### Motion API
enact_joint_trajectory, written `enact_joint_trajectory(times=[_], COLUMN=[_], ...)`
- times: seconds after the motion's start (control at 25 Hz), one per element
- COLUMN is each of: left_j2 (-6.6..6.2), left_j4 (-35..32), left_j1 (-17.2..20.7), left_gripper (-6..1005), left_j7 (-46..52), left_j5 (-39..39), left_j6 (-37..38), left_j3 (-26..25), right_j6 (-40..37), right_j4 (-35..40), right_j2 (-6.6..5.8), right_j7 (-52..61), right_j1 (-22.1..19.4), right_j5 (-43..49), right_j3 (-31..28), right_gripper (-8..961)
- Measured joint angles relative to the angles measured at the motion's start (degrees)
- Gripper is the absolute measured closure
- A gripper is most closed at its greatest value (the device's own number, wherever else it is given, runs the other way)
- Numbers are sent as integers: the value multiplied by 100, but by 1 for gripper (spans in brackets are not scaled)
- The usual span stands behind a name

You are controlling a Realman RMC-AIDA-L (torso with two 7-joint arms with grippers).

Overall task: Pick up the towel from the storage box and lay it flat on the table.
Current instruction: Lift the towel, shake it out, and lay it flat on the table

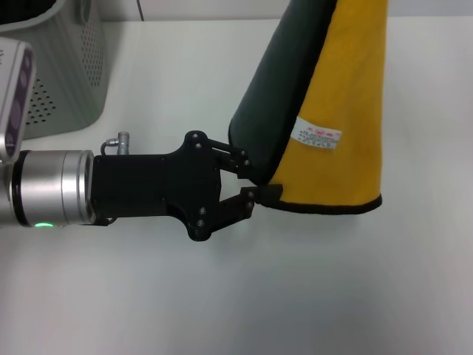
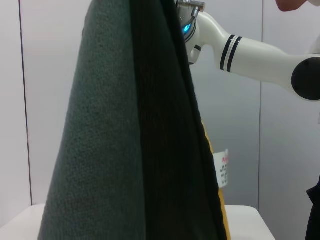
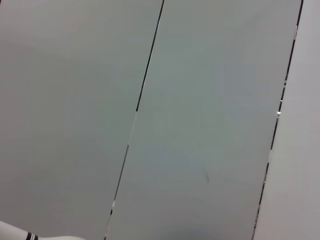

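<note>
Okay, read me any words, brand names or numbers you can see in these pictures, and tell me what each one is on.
Nothing can be read.
White label on the hanging yellow towel: red print at its top and dark lines below, all too small to read.
The same label, seen edge-on in the left wrist view: blurred.
Left claw, storage box, table: no text visible.
</note>
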State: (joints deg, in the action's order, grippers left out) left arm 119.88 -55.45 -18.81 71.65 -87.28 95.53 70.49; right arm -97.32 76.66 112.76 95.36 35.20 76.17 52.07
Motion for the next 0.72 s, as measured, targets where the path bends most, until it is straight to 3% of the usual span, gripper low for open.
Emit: enact_joint_trajectory(times=[0.72], left_j2=[-32], left_j4=[342], left_j1=[-344], left_gripper=[823], left_j7=[348], left_j5=[-206], left_j6=[55], left_j3=[-1], right_j6=[-178], right_j4=[-47], right_j2=[-5], right_j7=[0], right_j1=[-165], right_j5=[-221], right_j3=[-143], right_gripper=[908])
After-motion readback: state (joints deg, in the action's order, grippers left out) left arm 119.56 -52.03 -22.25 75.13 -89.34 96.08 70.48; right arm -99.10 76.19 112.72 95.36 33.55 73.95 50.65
